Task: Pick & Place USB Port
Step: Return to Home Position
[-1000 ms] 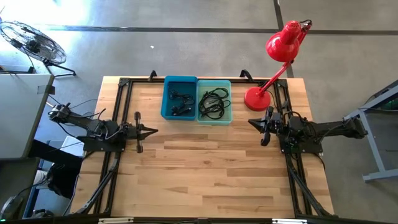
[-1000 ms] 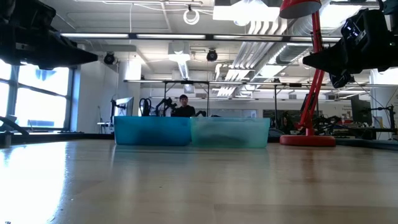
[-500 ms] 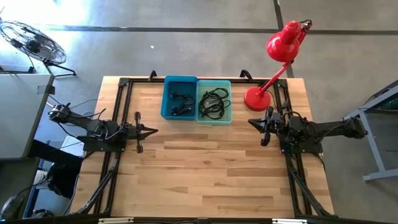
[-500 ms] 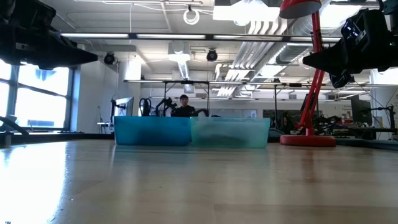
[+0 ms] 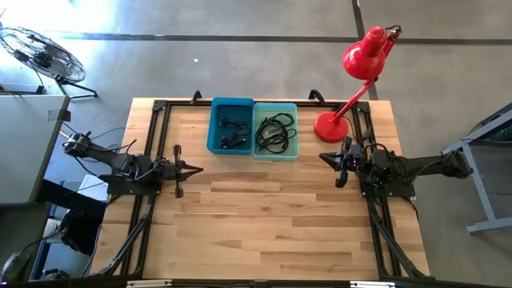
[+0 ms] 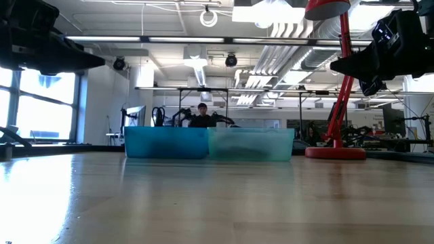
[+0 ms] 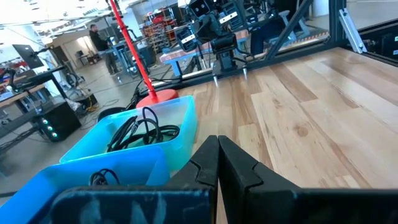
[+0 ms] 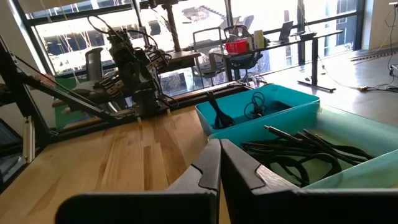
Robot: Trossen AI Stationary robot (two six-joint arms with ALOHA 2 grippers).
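Nothing moved since prior frame | left pincer, right pincer clenched, empty, at wooden table sides | black USB cables lay in blue plastic bin, green plastic bin | sorting judged finished

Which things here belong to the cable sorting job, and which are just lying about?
Job: blue bin, green bin, cables in both.
Lying about: lamp on the table, fan on the floor.

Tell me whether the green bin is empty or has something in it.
Not empty. The green bin holds a tangle of black cables, plain in the high view and both wrist views.
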